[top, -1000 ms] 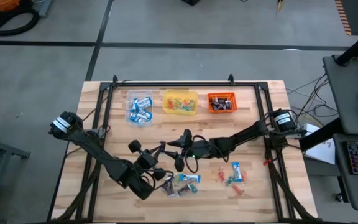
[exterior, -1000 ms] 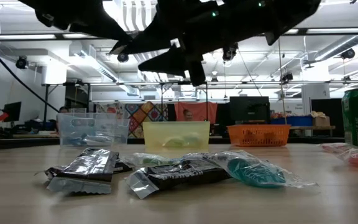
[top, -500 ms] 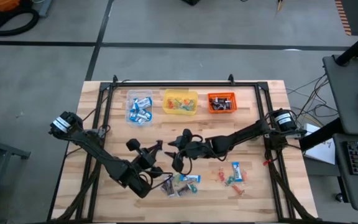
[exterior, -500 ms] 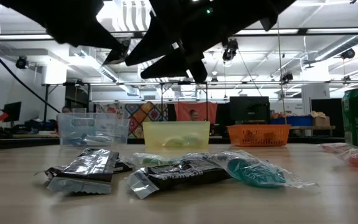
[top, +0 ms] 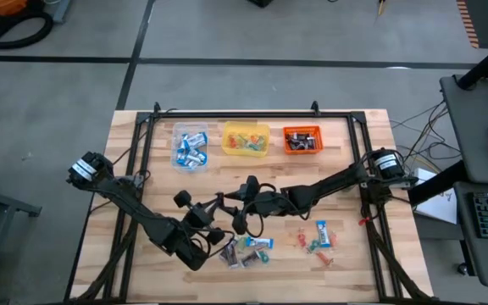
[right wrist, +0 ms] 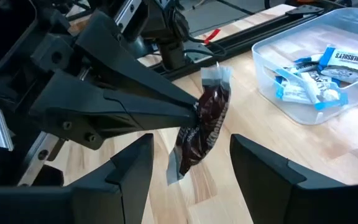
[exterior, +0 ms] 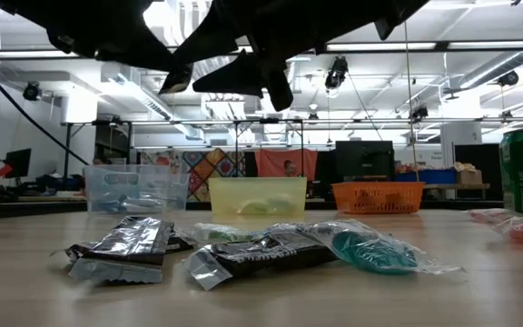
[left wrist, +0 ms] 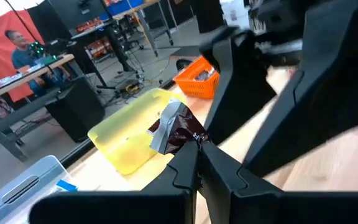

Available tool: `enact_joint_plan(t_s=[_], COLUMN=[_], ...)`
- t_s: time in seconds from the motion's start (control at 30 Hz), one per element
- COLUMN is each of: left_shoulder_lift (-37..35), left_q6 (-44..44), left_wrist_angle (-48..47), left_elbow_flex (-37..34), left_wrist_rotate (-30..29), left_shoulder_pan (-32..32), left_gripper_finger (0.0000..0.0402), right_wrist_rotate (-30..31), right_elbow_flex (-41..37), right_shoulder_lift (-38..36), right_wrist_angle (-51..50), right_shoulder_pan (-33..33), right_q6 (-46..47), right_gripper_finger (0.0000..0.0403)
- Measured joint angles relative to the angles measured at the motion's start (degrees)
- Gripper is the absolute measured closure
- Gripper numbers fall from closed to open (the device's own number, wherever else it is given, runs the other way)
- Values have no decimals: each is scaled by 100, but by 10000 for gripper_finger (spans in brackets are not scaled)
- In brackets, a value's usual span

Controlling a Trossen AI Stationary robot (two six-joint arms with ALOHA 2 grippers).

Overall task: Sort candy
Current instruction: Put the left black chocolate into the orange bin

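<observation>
The setting was a robotics lab: beyond the wooden counter (exterior: 261, 291) stood workbenches, monitors (exterior: 363, 156) and overhead strip lights (exterior: 479, 44).

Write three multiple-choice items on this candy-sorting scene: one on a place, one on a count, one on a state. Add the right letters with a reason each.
1. Where does the orange tub stand among the three tubs, seen from above?
A. rightmost
B. middle
C. leftmost

2. How many tubs stand in the row at the table's far edge?
A. two
B. three
C. five

3. What is the left gripper doing?
A. hanging open and empty
B. pinching a dark brown candy
C. resting inside a tub

Answers: 1 A, it sits right of the yellow tub and clear tub. 2 B, clear, yellow, orange. 3 B, its fingers clamp the wrapper between the open right gripper fingers.
</observation>
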Motion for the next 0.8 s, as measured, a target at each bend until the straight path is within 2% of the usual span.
enact_joint_plan(t_s=[0.43,0.53,0.7,0.8], left_shoulder_lift=[1,2,2,1], left_q6=[196,209,206,227], left_wrist_angle=[925,933,925,884], left_elbow_flex=[-4,-4,-4,-4], left_wrist_rotate=[-199,-204,-174,-60], left_shoulder_pan=[17,15,15,15], left_gripper_finger=[401,401,399,382], right_wrist_rotate=[-2,-2,-7,-39], right_elbow_flex=[-15,-17,-20,-22], right_shoulder_lift=[2,2,2,2], right_wrist_angle=[-5,-5,-17,-45], right_shoulder_pan=[-2,-2,-2,-7], right_q6=[-67,-114,-231,-269], right_gripper_finger=[208,248,368,381])
